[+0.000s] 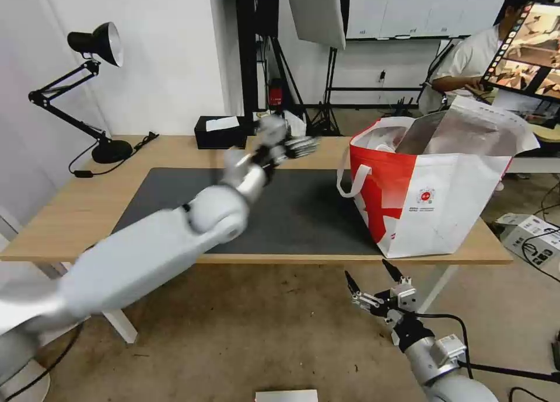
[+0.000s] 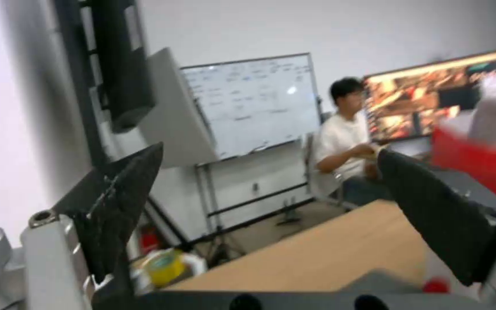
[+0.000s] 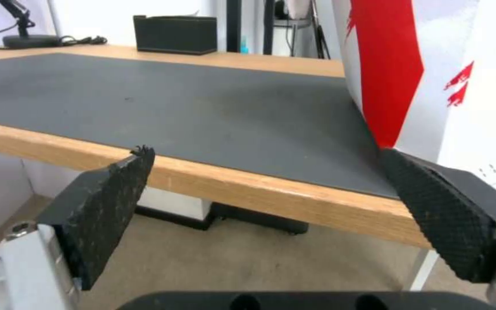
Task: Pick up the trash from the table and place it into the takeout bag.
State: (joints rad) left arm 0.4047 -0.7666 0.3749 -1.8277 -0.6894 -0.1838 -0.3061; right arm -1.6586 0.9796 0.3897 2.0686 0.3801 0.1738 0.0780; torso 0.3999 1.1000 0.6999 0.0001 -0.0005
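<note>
Grey mat (image 1: 303, 215) on the bench (image 1: 87, 209) looks bare of trash, and I see none loose elsewhere, so I judge the pickup nearly finished. My left claw (image 1: 300, 146), upper middle of the frame, is spread wide and holds nothing. The takeout bag (image 1: 431, 198) stands centre right; my right claw (image 1: 373, 279) waits open below the bench edge.

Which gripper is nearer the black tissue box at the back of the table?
The left. The left gripper hangs open above the table's far edge, just beside the black tissue box. The right gripper sits open below the table's front edge, near the takeout bag.
</note>
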